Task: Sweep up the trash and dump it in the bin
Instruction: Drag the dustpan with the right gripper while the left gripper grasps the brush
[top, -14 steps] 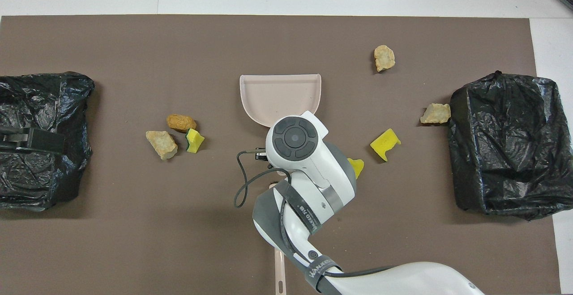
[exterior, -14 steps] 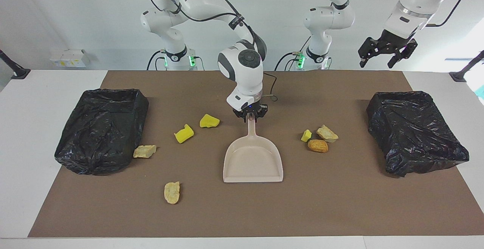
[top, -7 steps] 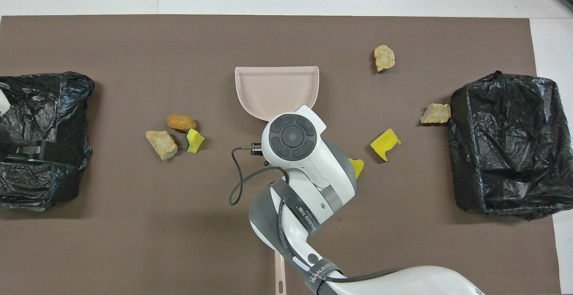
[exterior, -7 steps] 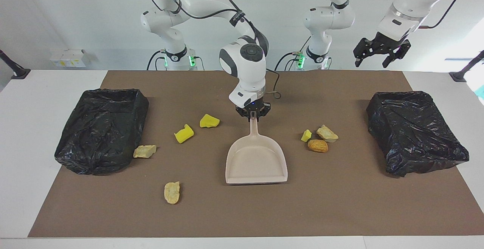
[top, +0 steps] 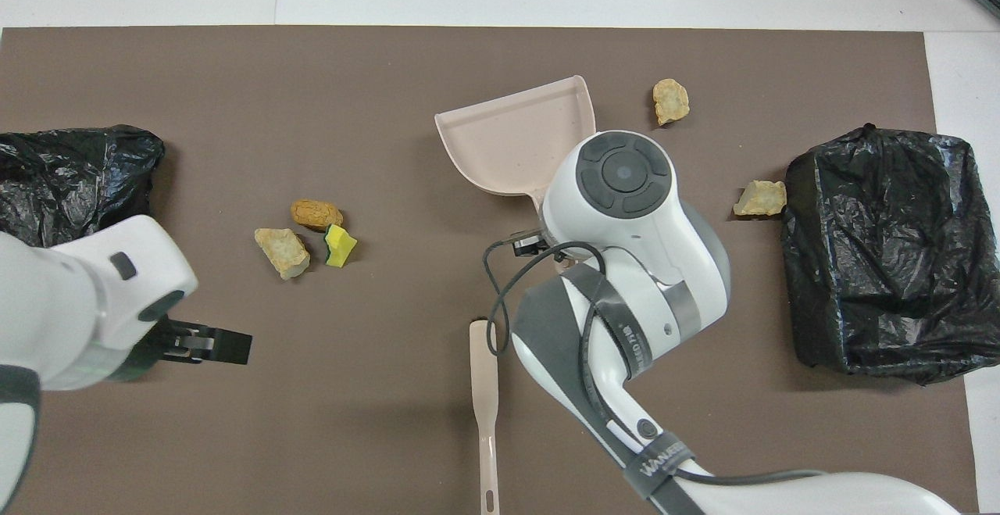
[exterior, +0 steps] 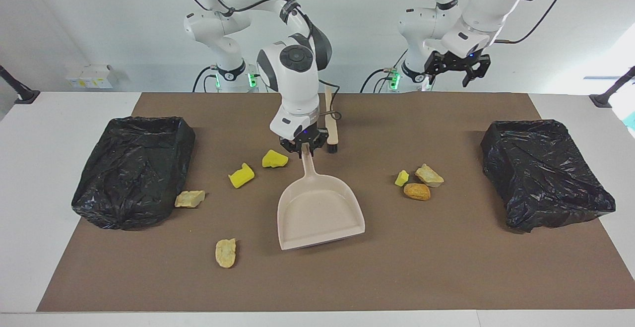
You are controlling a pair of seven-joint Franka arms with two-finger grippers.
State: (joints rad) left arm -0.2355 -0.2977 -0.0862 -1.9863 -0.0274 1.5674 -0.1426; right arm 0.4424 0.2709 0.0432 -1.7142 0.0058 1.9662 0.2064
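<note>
The trash is seven small lumps scattered over the brown mat [exterior: 446, 267]. Toward the right arm's end lie two bright yellow sponge chunks [exterior: 241, 175] [exterior: 274, 159], close together, a pale tan stone-like piece [exterior: 189, 198] touching the foot of the black-lined bin [exterior: 134, 168] there, and another tan piece [exterior: 225, 253] farther from the robots, alone on the mat. In the overhead view the right arm covers both of those yellow chunks. Toward the left arm's end three lumps cluster: a small yellow sponge bit with a green edge [top: 340, 244], a tan stone-like piece [exterior: 429, 175] beside it, and an orange-brown bread-like lump [exterior: 416, 191] touching both.

The right gripper [exterior: 303, 149] is clenched on the handle of the beige dustpan [exterior: 320, 213], whose mouth is turned away from the robots, its open edge near the lone tan piece. Nothing lies in the pan. A brush [exterior: 330, 121] with a pale handle and dark bristles lies on the mat nearer to the robots than the dustpan, just beside the right gripper. The left gripper [exterior: 456, 71] hangs released, high over the mat's robot-side edge, holding nothing. A second black-lined bin [exterior: 545, 173] sits at the left arm's end
</note>
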